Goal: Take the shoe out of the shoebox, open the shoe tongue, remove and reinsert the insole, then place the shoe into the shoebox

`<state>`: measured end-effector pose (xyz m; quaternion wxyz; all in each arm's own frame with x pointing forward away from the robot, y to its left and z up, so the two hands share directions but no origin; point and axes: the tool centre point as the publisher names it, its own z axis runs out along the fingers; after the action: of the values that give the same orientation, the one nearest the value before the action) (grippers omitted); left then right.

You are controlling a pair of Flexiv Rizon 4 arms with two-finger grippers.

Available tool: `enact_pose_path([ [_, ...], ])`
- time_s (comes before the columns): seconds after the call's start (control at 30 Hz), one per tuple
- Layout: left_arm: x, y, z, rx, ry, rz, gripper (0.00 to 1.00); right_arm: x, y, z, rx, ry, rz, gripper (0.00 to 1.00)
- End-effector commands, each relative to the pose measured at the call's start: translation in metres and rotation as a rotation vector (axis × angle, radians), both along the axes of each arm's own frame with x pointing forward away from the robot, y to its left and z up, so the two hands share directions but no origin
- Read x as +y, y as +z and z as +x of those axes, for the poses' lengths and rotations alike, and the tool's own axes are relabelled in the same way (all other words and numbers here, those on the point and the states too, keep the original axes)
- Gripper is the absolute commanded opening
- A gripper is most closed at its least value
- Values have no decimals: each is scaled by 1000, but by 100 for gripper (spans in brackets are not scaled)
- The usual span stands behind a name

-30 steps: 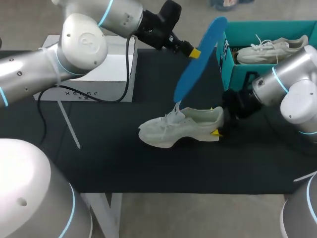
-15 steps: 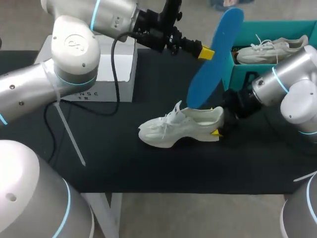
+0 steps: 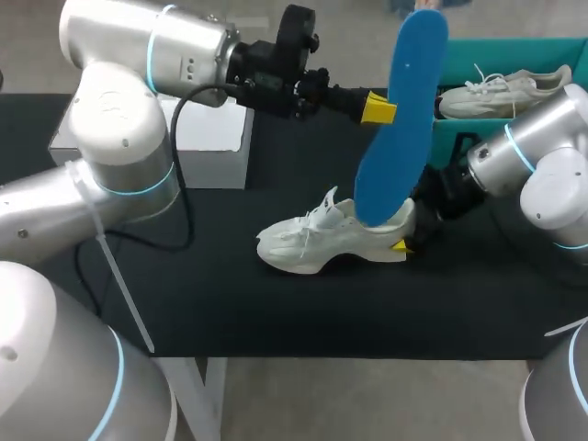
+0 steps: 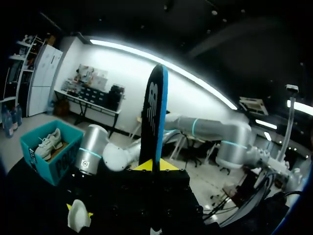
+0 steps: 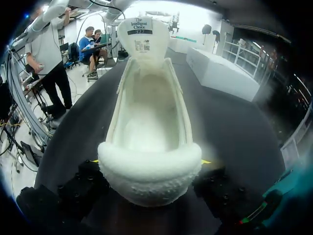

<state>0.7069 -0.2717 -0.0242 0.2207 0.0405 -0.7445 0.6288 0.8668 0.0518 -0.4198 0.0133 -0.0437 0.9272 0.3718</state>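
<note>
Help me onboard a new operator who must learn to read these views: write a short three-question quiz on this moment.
1. True or false: the blue insole lies flat inside the white shoe.
2. Fill in the number of shoes lying in the teal shoebox: ___.
3. What is the right gripper shut on? A) the shoe's heel B) the insole C) the shoebox

Key: 1 false, the left gripper holds it upright over the shoe. 2 one, a second shoe. 3 A.
</note>
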Motion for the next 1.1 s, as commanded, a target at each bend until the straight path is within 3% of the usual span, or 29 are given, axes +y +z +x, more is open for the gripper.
enact_pose_path([
  [0.03,9,-5,-16,32,43,-99,0,1,-1,-1,-2,-1,-3,0],
  [0.47,26,-19,-51,175,86,-191,0,1,-1,-1,-2,-1,-3,0],
  [0.9,26,-30,-71,217,84,-190,0,1,-1,-1,-2,-1,-3,0],
  [0.93,27,-30,-72,221,85,-189,0,0,4,0,-8,-5,-15,4],
  [0.97,28,-32,-73,225,87,-185,0,-1,8,1,-9,-5,-28,27],
  [1.03,28,-33,-74,232,89,-183,0,-3,16,1,-12,0,-85,100],
  [1.1,29,-34,-75,237,92,-183,0,-5,24,1,-17,-2,-131,100],
])
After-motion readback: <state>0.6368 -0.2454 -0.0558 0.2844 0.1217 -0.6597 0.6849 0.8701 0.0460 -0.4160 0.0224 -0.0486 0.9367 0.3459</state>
